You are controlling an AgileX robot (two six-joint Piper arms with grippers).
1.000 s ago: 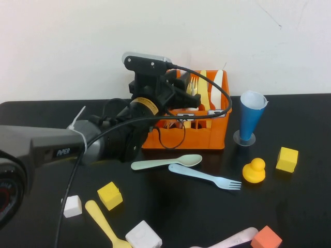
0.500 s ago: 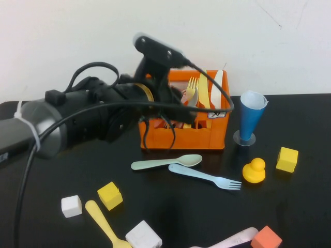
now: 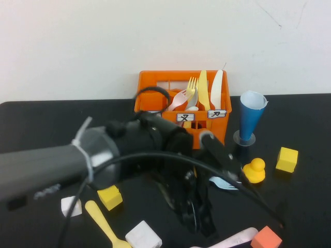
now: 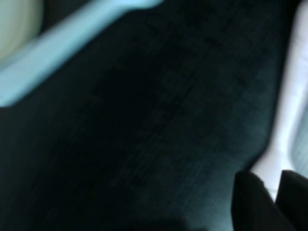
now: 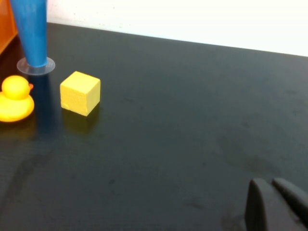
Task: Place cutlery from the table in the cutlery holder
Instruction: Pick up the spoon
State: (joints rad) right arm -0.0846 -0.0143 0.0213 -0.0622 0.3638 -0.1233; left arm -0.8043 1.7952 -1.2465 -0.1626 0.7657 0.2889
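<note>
The orange cutlery holder [image 3: 155, 85] stands at the back centre with a pink fork [image 3: 178, 98], a yellow fork [image 3: 192, 88] and two more handles upright in it. My left gripper [image 3: 199, 219] is low over the black table [image 3: 300, 206] at the front, fingers together, just left of a pink utensil [image 3: 227, 241]. In the left wrist view the gripper [image 4: 275, 192] hovers over that pale handle [image 4: 288, 115], with a pale blue fork [image 4: 72, 43] and a green spoon [image 4: 14, 24] beyond. My arm hides most of those two in the high view. A yellow spoon [image 3: 101, 219] lies front left. My right gripper [image 5: 275, 192] is shut and empty above bare table.
A blue cone cup [image 3: 251, 119], a yellow duck [image 3: 254, 170] and a yellow cube [image 3: 286, 159] sit at the right. A yellow cube [image 3: 109, 196], two white cubes [image 3: 70, 206] [image 3: 143, 236] and an orange cube [image 3: 266, 238] lie along the front.
My left arm has swung from above the cutlery holder down and forward to the table's front, now covering the green spoon and blue fork. Nothing else has moved.
</note>
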